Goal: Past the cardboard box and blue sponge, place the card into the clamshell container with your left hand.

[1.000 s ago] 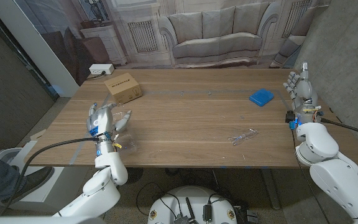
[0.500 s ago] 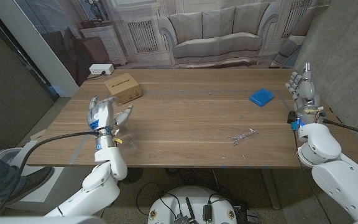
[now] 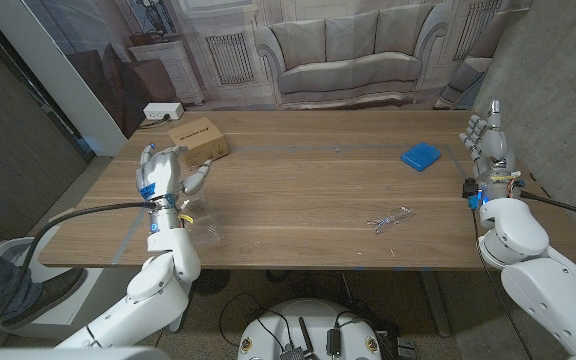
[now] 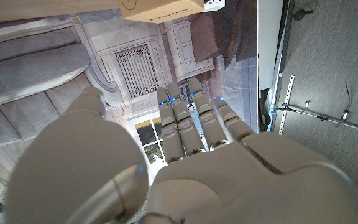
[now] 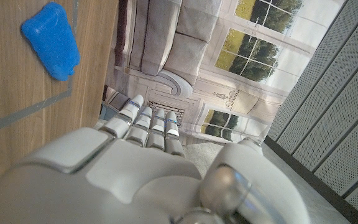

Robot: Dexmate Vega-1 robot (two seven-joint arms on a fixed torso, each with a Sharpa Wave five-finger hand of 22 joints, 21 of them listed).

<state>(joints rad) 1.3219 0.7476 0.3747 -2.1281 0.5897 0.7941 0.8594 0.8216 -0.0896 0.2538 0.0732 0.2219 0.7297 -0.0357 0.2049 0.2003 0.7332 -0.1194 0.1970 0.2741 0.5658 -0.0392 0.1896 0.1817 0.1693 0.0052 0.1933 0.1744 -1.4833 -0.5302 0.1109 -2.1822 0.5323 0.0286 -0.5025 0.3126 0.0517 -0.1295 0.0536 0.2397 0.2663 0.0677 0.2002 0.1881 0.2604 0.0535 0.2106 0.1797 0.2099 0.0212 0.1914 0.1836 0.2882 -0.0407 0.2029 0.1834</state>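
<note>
My left hand point(image 3: 164, 174) is lifted over the table's left side, fingers straight and a little apart, with nothing in it; in the left wrist view the fingers point(image 4: 191, 121) reach out bare. Just beyond it lies the cardboard box point(image 3: 198, 140) point(image 4: 160, 7). A small clear glinting thing point(image 3: 209, 228) lies on the table by my left wrist; I cannot tell whether it is the card. The blue sponge point(image 3: 420, 155) point(image 5: 51, 40) sits at the far right. A small heap of thin silvery pieces lies at the near right. My right hand point(image 3: 485, 139) stands upright at the right edge, empty.
Grey tape lines point(image 3: 128, 238) mark the wooden table point(image 3: 298, 190). A white device point(image 3: 161, 110) sits on the table at the far left. A person's leg and shoe point(image 3: 28, 295) show at the lower left, beside the table.
My left hand has risen and moved away from the near edge, toward the cardboard box. The right hand has barely shifted. Nothing on the table has moved.
</note>
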